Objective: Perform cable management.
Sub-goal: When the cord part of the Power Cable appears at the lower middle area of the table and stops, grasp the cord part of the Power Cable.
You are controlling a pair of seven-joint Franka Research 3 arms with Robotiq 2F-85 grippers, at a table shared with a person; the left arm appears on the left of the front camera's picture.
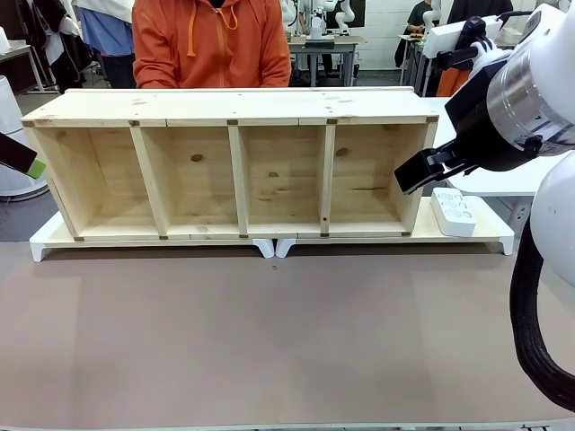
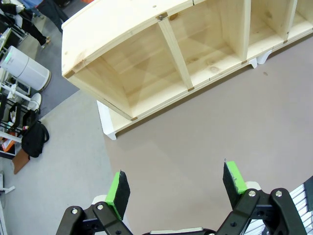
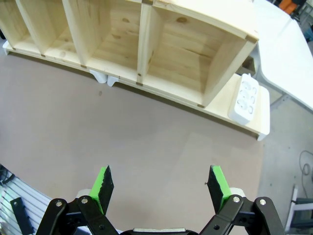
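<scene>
The cable is out of view. My left gripper (image 2: 176,188) is open above the bare brown tabletop (image 2: 205,132), with nothing between its green pads; its tip (image 1: 34,168) pokes in at the front view's far left edge. My right gripper (image 3: 159,188) also hangs open and empty over the tabletop (image 3: 122,132), short of the shelf. The right arm (image 1: 503,99) comes in from the upper right, in front of the shelf's right end.
A long wooden shelf unit (image 1: 234,108) with several open compartments lies across the far side on white risers (image 1: 274,246). A white power strip (image 1: 454,211) rests on the riser board past its right end (image 3: 243,98). A person in an orange hoodie (image 1: 211,40) stands behind.
</scene>
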